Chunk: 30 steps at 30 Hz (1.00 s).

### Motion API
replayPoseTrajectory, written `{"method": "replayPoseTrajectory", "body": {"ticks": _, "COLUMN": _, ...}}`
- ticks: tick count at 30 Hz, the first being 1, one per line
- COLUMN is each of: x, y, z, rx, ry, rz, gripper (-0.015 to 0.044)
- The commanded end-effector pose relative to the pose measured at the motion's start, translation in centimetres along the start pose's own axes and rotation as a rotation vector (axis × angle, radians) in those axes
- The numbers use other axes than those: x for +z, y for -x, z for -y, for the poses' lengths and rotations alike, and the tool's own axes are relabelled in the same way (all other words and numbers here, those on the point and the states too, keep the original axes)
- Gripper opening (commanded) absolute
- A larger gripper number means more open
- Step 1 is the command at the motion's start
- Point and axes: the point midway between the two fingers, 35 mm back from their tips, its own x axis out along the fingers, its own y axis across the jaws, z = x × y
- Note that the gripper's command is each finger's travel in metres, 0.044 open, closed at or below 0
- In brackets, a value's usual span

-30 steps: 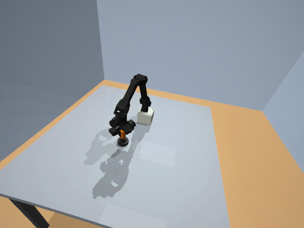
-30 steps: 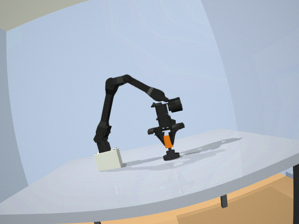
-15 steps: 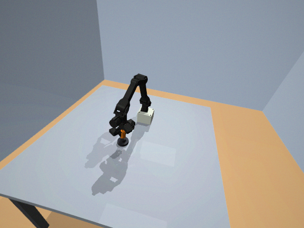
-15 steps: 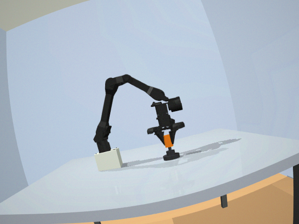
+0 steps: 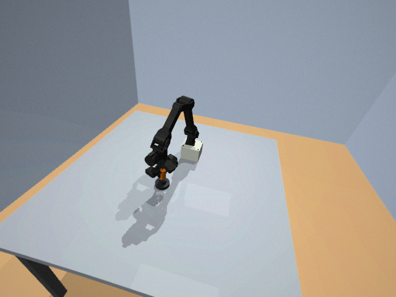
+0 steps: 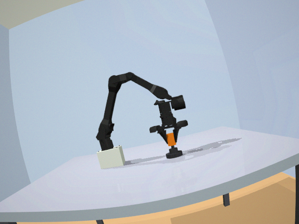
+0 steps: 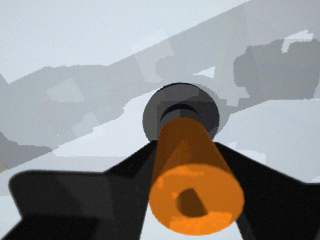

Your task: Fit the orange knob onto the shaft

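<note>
My gripper is shut on the orange knob, a short upright cylinder with a D-shaped hole in its top face. It holds the knob straight above the dark round pedestal. In the exterior view the knob's lower end sits at the top of the dark shaft, a short stretch of which shows between knob and pedestal. The wrist view shows the pedestal's rim ringing the knob's far end. The shaft's flat side is hidden.
The arm's white base box stands on the grey table behind the pedestal. The table's edges lie well away from the pedestal, with orange floor beyond.
</note>
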Motion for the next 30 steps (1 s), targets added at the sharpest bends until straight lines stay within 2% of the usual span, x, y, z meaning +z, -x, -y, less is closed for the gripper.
{"method": "replayPoseTrajectory", "body": {"ticks": 1, "x": 0.01, "y": -0.02, "z": 0.01, "rx": -0.001, "ry": 0.005, "rz": 0.0, "gripper": 0.0}}
{"method": "replayPoseTrajectory", "body": {"ticks": 19, "x": 0.03, "y": 0.39, "z": 0.09, "rx": -0.001, "ry": 0.005, "rz": 0.0, "gripper": 0.0}}
{"method": "replayPoseTrajectory", "body": {"ticks": 26, "x": 0.02, "y": 0.27, "z": 0.13, "rx": -0.001, "ry": 0.204, "rz": 0.0, "gripper": 0.0}}
{"method": "replayPoseTrajectory", "body": {"ticks": 30, "x": -0.01, "y": 0.06, "z": 0.02, "rx": -0.001, "ry": 0.215, "rz": 0.0, "gripper": 0.0}}
